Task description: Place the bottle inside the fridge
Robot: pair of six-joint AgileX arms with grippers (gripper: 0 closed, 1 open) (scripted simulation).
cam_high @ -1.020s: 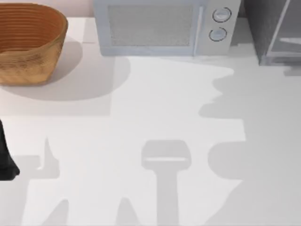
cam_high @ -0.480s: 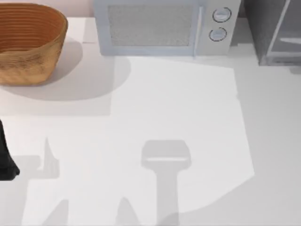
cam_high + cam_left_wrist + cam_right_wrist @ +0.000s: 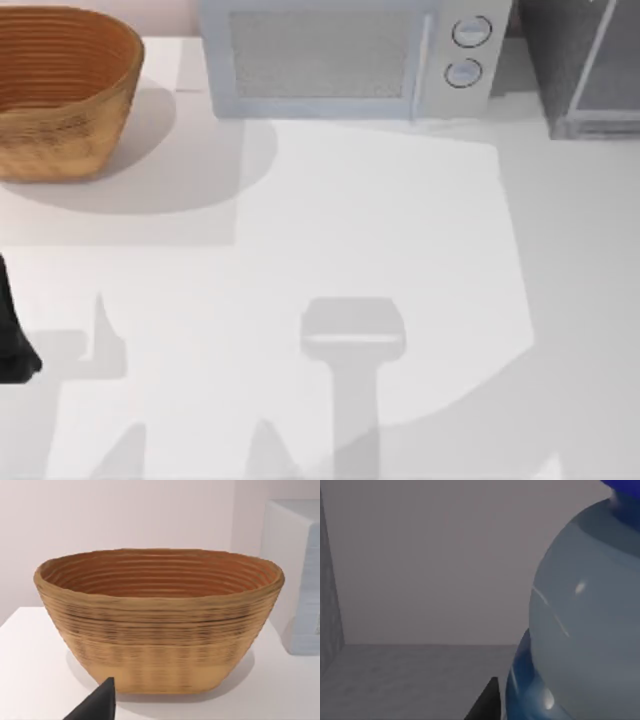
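Note:
The bottle (image 3: 585, 630) looms close in the right wrist view: clear, rounded, with a blue cap at one end and a blue label band. My right gripper (image 3: 555, 712) is shut on the bottle, and one dark fingertip (image 3: 487, 700) rests against its side. Behind it are a plain grey wall and floor, the inside of the fridge (image 3: 430, 560). From above, the fridge (image 3: 585, 60) stands at the table's back right corner. My left gripper (image 3: 12, 350) is parked at the left edge, open, with one fingertip (image 3: 97, 705) showing and nothing held.
A white microwave (image 3: 345, 55) with two round knobs stands at the back middle, just left of the fridge. A woven brown basket (image 3: 60, 90) sits at the back left, right ahead of the left wrist camera. Arm shadows lie across the white table (image 3: 330, 220).
The broad shadow over the table's right side has spread further left at the front. The pale sheen on the fridge's panel has shifted. The left arm has not moved.

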